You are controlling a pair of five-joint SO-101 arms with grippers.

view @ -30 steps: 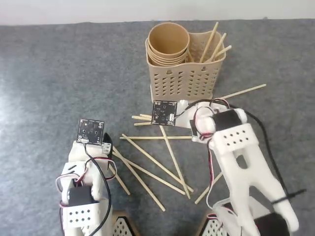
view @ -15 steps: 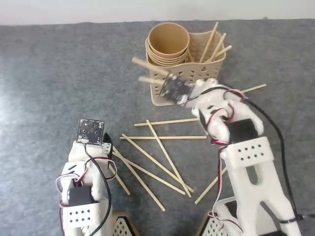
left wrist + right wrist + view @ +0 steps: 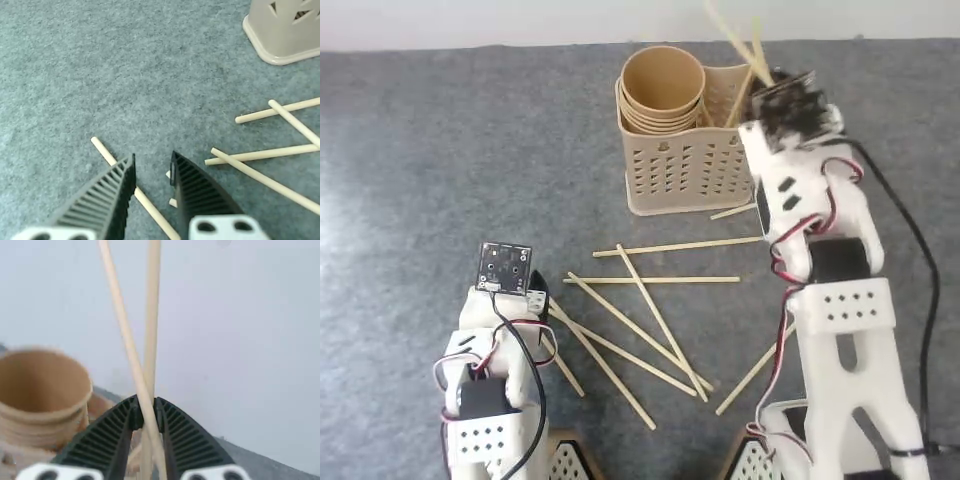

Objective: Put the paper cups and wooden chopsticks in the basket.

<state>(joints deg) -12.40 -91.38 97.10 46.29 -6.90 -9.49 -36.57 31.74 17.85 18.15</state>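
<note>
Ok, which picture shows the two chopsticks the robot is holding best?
The right wrist view: the held chopsticks stand close up, crossed, pinched in the right gripper. The high view shows them small, sticking up over the basket. The left wrist view looks at loose chopsticks on the table.

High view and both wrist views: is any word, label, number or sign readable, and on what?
None can be read.
The basket, the paper cups and the chopsticks are plain.
Any print on the dark board atop the left arm is too small to read.
</note>
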